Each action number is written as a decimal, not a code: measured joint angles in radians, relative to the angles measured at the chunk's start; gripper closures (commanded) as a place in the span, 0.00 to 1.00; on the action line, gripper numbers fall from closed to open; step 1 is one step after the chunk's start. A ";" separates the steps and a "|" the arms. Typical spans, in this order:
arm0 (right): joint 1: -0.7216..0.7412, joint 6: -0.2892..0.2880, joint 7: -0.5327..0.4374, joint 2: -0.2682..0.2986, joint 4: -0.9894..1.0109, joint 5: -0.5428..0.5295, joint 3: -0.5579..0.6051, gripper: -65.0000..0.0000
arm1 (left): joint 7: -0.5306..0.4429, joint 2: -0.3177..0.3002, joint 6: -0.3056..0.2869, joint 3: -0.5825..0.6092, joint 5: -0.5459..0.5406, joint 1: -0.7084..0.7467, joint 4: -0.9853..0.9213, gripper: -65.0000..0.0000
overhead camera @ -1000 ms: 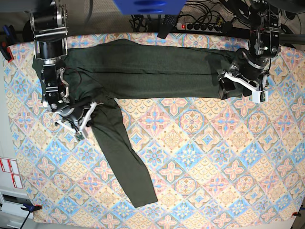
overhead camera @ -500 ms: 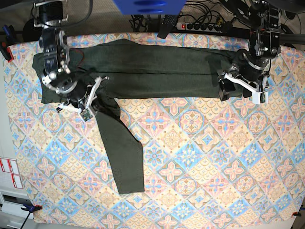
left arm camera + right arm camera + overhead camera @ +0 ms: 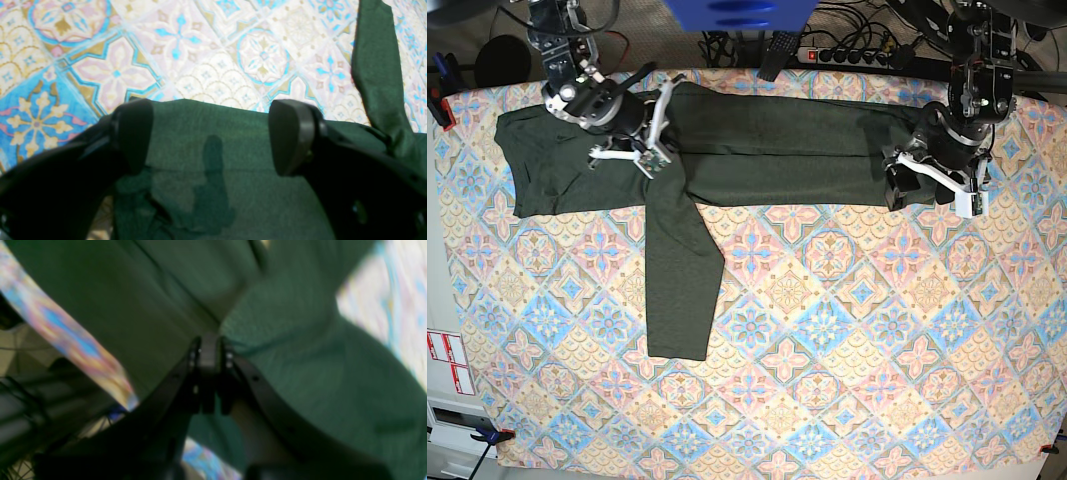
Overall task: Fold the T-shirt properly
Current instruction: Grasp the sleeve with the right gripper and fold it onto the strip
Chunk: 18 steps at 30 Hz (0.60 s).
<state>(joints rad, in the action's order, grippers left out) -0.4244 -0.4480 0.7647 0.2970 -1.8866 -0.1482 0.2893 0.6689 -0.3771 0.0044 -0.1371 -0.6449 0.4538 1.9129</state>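
Note:
The dark green T-shirt (image 3: 767, 150) lies as a long band across the back of the table, and one sleeve (image 3: 679, 280) runs straight toward the front edge. My right gripper (image 3: 659, 135) sits over the shirt near that sleeve's root. Its fingers (image 3: 208, 355) are shut, with fabric bunched at the tips. Over the shirt's right end, my left gripper (image 3: 920, 187) hovers open. In the left wrist view the left gripper (image 3: 211, 136) straddles the T-shirt (image 3: 213, 186) at its edge, nothing between the pads. The sleeve (image 3: 377, 63) shows at the upper right there.
A patterned tablecloth (image 3: 867, 340) covers the table. A power strip (image 3: 857, 55) and cables lie behind the back edge, with a blue object (image 3: 737, 12) above it. Clamps sit at the left corners (image 3: 437, 105).
My right gripper has moved from the front left up to the back of the shirt, pulling fabric along. The sleeve swung from a diagonal to straight toward the front. The left arm stayed still.

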 measured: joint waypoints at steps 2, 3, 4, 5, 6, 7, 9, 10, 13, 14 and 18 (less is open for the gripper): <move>-0.003 0.000 0.001 0.003 0.000 0.001 0.033 1.00 | 0.000 0.000 0.004 0.000 0.000 0.000 0.000 0.15; -0.007 0.000 0.008 0.011 0.000 0.003 0.050 1.00 | 0.000 0.000 0.003 0.000 0.000 0.000 0.000 0.15; -0.009 -0.001 0.008 0.023 0.000 0.002 0.066 1.00 | 0.000 0.000 0.002 0.000 0.000 0.001 0.000 0.15; -0.011 0.000 0.013 0.037 0.000 0.003 0.087 1.00 | 0.000 0.000 0.000 0.000 0.000 0.001 0.000 0.15; -0.010 0.000 0.019 0.048 0.000 0.003 0.108 1.00 | 0.000 0.000 0.000 0.000 0.000 0.001 0.000 0.15; -0.008 0.000 0.018 0.057 0.000 0.008 0.129 1.00 | 0.000 0.000 0.000 0.000 0.000 0.001 0.000 0.15; -0.002 0.000 0.018 0.060 0.000 0.006 0.157 1.00 | 0.000 0.000 0.000 0.000 0.000 0.001 0.000 0.15; 0.006 -0.001 0.018 0.058 0.002 0.006 0.171 1.00 | 0.000 0.000 0.000 0.000 0.000 0.001 0.000 0.15; 0.021 -0.003 0.006 0.056 0.003 -0.008 0.177 0.99 | 0.000 0.000 0.003 0.000 0.001 0.005 0.000 0.15; 0.023 -0.003 0.009 0.056 0.004 -0.003 0.173 0.97 | 0.001 0.000 0.003 0.000 0.001 0.005 0.000 0.15; 0.024 0.000 0.012 0.086 0.005 0.007 0.172 0.82 | -0.003 -0.003 0.005 0.035 0.000 -0.004 0.000 0.15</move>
<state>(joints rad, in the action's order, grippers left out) -0.4004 -0.4484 0.7765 0.3828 -1.8812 -0.1413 0.4618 0.6662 -0.3801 0.0097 -0.1020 -0.6445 0.4500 1.9129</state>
